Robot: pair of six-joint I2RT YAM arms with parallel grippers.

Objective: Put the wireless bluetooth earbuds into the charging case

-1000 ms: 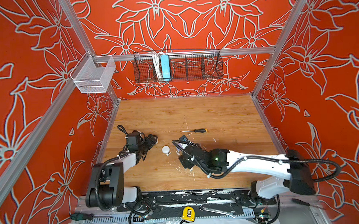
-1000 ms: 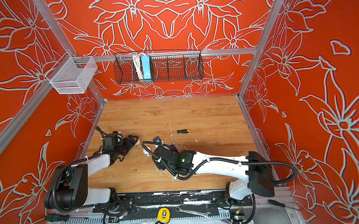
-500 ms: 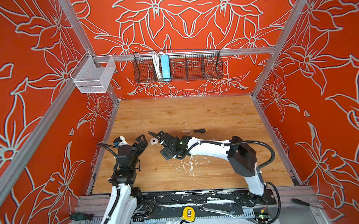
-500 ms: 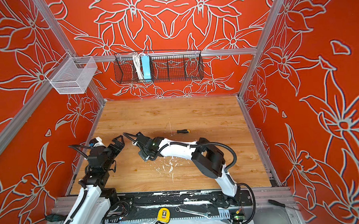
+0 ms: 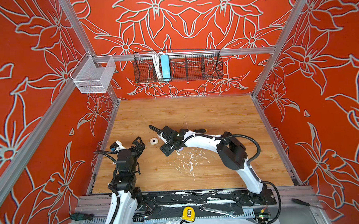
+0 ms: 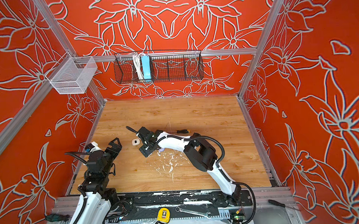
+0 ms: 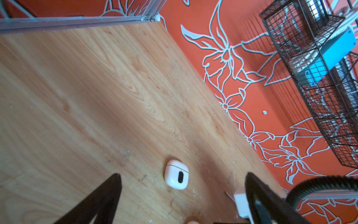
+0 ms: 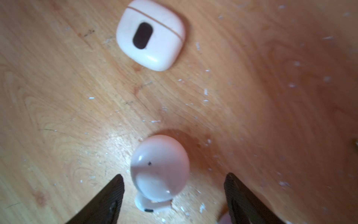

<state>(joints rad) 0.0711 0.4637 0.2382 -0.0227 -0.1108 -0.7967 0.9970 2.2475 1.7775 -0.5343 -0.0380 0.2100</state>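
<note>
Case: white, lid shut, lying flat on the worktop between the 2 hands and touching neither. Its inside is hidden.
Lilac piece: a rounded pale shell with 1 dark dot and a white part under it. It sits on the worktop near the case, and in both top views it is partly under the right arm. Cannot tell whether it is an earbud or another case.
Left hand: wide open and holding nothing, left of the case and apart from it.
Right hand: open, with its jaws on either side of the lilac piece. The right wrist view shows a gap on both sides, so it grips nothing.
Basket: black wire, hung on the back wall and split into compartments. A blue box and a white cable stand together in its left half.
Bin: white mesh, hung on the left rail. Its contents cannot be made out.
Worktop extras: white flecks near the right arm, and 1 screwdriver beyond that arm.
</note>
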